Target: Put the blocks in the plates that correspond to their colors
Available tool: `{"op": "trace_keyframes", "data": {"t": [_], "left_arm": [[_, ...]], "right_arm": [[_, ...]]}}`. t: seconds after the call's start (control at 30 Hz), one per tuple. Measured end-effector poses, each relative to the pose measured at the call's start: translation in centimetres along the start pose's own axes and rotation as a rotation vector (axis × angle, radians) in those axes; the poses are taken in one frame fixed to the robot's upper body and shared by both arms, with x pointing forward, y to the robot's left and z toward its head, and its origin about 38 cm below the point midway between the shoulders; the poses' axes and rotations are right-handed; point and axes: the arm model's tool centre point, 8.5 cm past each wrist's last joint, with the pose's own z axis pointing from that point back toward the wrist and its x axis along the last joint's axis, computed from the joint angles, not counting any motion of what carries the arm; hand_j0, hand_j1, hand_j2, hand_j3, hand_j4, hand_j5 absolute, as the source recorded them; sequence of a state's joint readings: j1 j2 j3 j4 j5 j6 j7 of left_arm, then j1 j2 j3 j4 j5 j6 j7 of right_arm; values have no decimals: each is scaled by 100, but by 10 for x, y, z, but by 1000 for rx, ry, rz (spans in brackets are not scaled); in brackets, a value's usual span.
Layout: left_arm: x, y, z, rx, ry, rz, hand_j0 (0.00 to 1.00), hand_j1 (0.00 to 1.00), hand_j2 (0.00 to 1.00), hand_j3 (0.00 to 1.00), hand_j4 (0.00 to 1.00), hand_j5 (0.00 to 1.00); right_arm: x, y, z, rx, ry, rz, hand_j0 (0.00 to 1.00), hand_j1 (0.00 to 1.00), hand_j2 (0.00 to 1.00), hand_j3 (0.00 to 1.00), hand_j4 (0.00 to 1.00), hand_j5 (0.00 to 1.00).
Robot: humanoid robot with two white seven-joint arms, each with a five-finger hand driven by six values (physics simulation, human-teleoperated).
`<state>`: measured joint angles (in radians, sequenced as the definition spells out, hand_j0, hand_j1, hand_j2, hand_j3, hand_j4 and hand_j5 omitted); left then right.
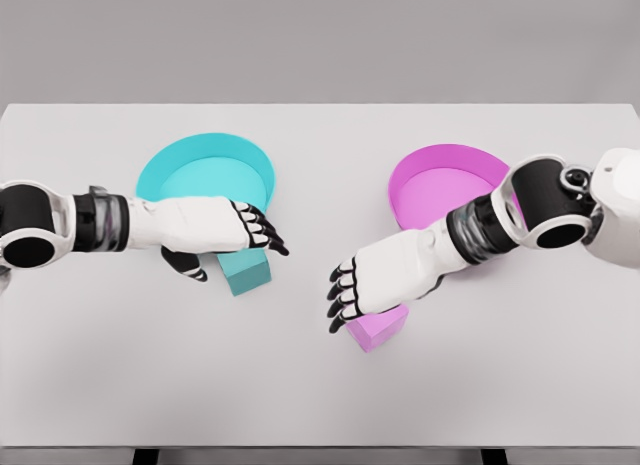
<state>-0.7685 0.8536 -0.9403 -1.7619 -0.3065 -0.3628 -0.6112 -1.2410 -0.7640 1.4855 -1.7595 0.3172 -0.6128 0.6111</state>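
Teal block [246, 271] under left robot hand [225, 235]; teal plate [205, 168] just behind.

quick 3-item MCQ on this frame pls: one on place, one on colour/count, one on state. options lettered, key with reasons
1. Where does the teal cube-shaped block lie?
A. inside the round teal plate
B. on the white table, at the near side of the teal plate
C. inside the pink plate

2. How many plates are on the table?
A. one
B. two
C. three

3. What is the state of the round pink plate?
A. holds the pink block
B. tipped over
C. holds no block

Key:
1 B: the block sits on the tabletop below the round teal plate, under the left hand.
2 B: one teal, one pink.
3 C: the pink cube-shaped block lies on the table under the right hand.
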Motion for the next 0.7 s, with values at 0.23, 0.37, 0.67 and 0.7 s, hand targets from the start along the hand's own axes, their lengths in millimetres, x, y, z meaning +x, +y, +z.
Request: {"op": "trace_keyframes", "data": {"t": [0.23,0.37,0.67,0.7], "left_arm": [[1,-5,-5,-10,4,-9,96,96,96,96,96,96],[2,-4,-10,-7,2,-9,96,96,96,96,96,96],[-2,-12,-20,-14,7,17,96,96,96,96,96,96],[-3,-12,-20,-15,9,19,96,96,96,96,96,96]], "right_arm": [[0,1,-5,22,6,28,100,100,100,100,100,100],[0,0,-7,24,2,34,100,100,100,100,100,100],[3,4,-13,44,-10,40,100,100,100,100,100,100],[3,5,-13,45,-10,40,100,100,100,100,100,100]]}}
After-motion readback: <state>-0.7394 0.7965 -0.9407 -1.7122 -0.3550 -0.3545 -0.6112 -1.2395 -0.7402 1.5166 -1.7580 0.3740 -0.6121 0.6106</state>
